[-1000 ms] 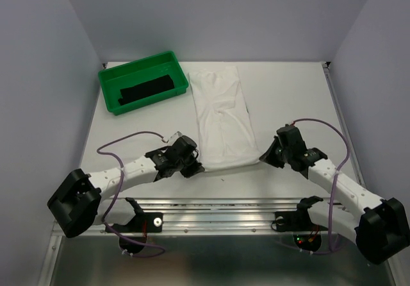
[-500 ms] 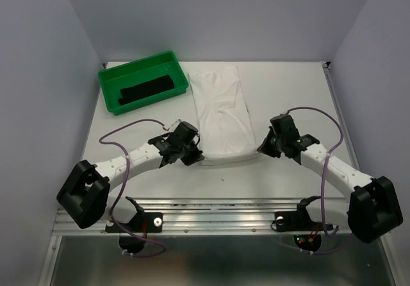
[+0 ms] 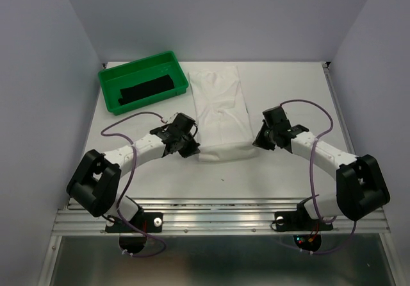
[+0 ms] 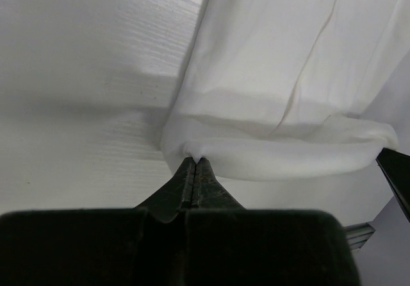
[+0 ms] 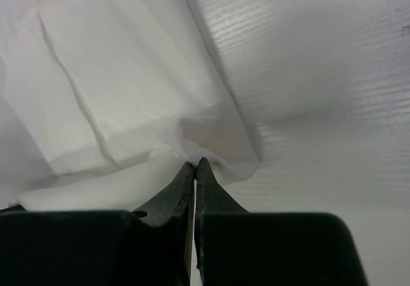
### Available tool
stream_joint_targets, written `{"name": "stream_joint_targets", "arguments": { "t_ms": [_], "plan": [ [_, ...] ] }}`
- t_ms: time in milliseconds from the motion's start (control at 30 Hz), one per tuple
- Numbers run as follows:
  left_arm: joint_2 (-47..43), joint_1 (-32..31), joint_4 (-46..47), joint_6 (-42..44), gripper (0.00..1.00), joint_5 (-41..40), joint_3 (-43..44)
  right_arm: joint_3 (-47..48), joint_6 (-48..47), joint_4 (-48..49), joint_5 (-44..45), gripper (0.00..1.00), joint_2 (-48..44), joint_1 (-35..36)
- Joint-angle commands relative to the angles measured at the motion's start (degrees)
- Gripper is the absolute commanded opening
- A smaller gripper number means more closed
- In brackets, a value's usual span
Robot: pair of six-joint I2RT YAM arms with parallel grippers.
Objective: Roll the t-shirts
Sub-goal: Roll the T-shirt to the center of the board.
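1. The white fabric t-shirt (image 3: 221, 106) lies as a long strip at frame centre, with its long axis running from lower to upper frame and its lower edge turned over.
2. Left gripper (image 3: 194, 150) — jaws pressed together, pinching the fold's lower-left corner.
3. Right gripper (image 3: 257, 142) — likewise pinching the lower-right corner.
4. The unrolled cloth lies ahead of both grippers, toward upper frame, and neither arm is nearer.
5. The plain black t-shirt (image 3: 146, 90) sits in the green plastic tray (image 3: 138, 63) at upper left.

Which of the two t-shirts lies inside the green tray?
The black t-shirt; the white t-shirt lies spread on the table, outside the green tray.
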Motion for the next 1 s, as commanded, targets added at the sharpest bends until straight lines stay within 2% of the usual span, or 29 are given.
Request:
{"name": "stream_joint_targets", "arguments": {
  "t_ms": [0, 333, 433, 467, 533, 567, 633, 667, 767, 867, 933, 967],
  "plan": [
    [1.5, 1.4, -0.2, 3.1, 0.0, -0.5, 2.7, 3.1, -1.3, 3.0, 2.5, 0.01, 1.4, -0.9],
    [10.4, 3.0, 1.1, 6.7, 0.0, -1.1, 7.6, 5.1, -2.3, 6.1, 2.8, 0.01, 8.4, -1.4],
    [11.5, 3.0, 0.9, 7.2, 0.0, -1.1, 8.6, 5.8, -2.3, 6.1, 3.1, 0.06, 9.5, -1.4],
    [11.4, 3.1, 0.4, 7.3, 0.05, -1.4, 8.7, 6.2, -2.6, 6.1, 3.1, 0.16, 9.3, -1.4],
    [10.0, 3.0, -0.2, 7.5, 0.14, -2.2, 8.9, 6.3, -2.9, 6.0, 3.4, 0.29, 7.6, -1.4],
    [9.2, 3.2, -1.0, 8.0, 0.26, -3.4, 9.1, 6.3, -3.2, 5.9, 3.7, 0.41, 6.6, -1.4],
    [7.1, 3.2, -2.5, 8.9, 0.48, -5.8, 10.1, 6.4, -3.6, 5.0, 4.4, 0.5, 3.5, -1.4],
    [6.3, 3.1, -3.9, 9.6, 0.5, -6.6, 10.9, 6.6, -3.8, 4.4, 4.7, 0.53, 2.4, -1.4],
    [2.3, 3.1, -5.9, 10.3, 0.52, -9.5, 11.6, 6.6, -4.2, 2.0, 5.4, 0.55, -2.1, -1.4],
    [-1.6, 2.4, -7.5, 10.2, 0.52, -11.0, 11.3, 5.1, -6.4, 2.0, 1.9, 0.55, -5.2, -1.4],
    [-3.3, 0.4, -7.7, 9.7, 0.49, -11.0, 10.5, 3.9, -7.2, 1.5, -2.0, 0.52, -6.6, -1.4],
    [-3.7, -0.4, -7.7, 9.4, 0.44, -11.0, 10.2, 3.3, -7.3, 1.5, -3.0, 0.46, -6.8, -1.4]
  ]
}}
